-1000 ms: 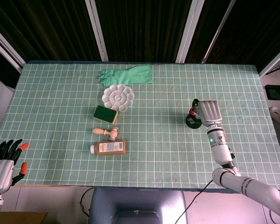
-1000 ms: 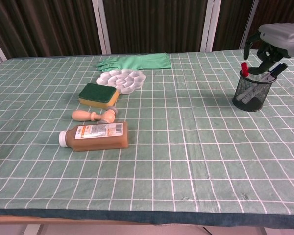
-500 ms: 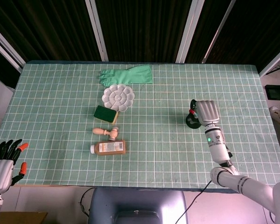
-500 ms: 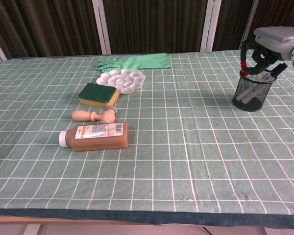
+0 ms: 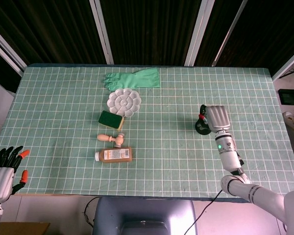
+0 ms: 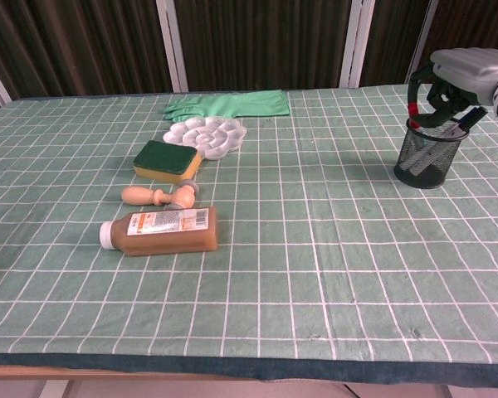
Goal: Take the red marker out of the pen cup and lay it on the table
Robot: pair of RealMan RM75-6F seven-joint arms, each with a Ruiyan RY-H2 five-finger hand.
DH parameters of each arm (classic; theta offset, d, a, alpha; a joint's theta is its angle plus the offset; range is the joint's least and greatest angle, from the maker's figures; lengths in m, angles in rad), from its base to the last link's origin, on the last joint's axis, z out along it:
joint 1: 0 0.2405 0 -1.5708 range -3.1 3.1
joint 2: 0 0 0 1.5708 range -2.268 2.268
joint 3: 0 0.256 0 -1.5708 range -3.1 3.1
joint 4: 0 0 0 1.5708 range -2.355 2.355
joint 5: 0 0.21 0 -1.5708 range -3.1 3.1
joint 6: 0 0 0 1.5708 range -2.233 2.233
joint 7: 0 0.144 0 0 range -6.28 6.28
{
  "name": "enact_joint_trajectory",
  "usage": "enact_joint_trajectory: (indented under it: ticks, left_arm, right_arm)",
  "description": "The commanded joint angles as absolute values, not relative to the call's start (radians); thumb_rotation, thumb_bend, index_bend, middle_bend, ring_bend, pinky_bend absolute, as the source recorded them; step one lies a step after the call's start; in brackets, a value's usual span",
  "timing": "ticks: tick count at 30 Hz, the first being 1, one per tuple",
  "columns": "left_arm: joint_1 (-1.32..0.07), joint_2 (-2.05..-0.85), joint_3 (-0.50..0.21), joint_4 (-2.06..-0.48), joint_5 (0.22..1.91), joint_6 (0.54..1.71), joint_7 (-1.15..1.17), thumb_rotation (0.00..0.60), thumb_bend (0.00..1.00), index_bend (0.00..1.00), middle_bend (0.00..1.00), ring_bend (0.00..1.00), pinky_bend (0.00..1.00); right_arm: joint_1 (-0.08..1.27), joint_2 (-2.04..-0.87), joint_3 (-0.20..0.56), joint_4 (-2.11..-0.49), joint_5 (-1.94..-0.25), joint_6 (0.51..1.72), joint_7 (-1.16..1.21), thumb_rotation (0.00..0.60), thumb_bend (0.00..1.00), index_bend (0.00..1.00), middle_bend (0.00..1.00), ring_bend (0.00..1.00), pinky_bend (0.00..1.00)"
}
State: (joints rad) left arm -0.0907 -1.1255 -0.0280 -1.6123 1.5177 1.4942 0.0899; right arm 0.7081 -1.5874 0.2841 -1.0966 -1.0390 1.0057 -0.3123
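Observation:
The black mesh pen cup (image 6: 427,154) stands upright at the right of the table, also seen in the head view as the pen cup (image 5: 202,127). The red marker (image 6: 412,112) sticks up from its left side, among other pens. My right hand (image 6: 455,76) hangs directly over the cup, its dark fingers curled down around the red marker's top; the red marker (image 5: 201,117) peeks out beside my right hand (image 5: 214,117). My left hand (image 5: 5,167) rests off the table's near left corner, fingers apart and holding nothing.
On the left half lie a brown bottle (image 6: 159,230) on its side, a wooden-handled tool (image 6: 160,196), a green sponge (image 6: 167,159), a white paint palette (image 6: 204,133) and a green rubber glove (image 6: 229,105). A green gridded cloth (image 6: 315,249) covers the table.
My right hand has come down and slightly left over the cup, and its fingers have closed around the red marker's top. The left hand has not moved.

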Motion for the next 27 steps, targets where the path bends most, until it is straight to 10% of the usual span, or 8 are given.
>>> enact_joint_trajectory:
  ticks: [1, 11, 27]
  left_arm:
    - [-0.091, -1.125, -0.028, -1.613, 1.517, 1.494, 0.091, 0.6, 0.51, 0.21, 0.1, 0.02, 0.06]
    - [-0.091, -1.126, -0.029, -1.614, 1.514, 1.492, 0.091, 0.6, 0.51, 0.21, 0.1, 0.02, 0.06]
    - [-0.093, -1.126, -0.03, -1.615, 1.511, 1.487, 0.09, 0.6, 0.51, 0.21, 0.1, 0.02, 0.06]
  right_arm:
    - [0.706, -1.586, 0.284, -1.099, -1.042, 1.009, -0.309, 0.6, 0.58, 0.68, 1.0, 1.0, 0.96]
    - [0.695, -1.568, 0.289, -1.134, -1.082, 1.047, -0.27, 0.6, 0.77, 0.76, 1.0, 1.0, 0.97]
    - [0.62, -1.408, 0.288, -1.569, -1.255, 1.282, -0.324, 0.6, 0.81, 0.78, 1.0, 1.0, 0.96]
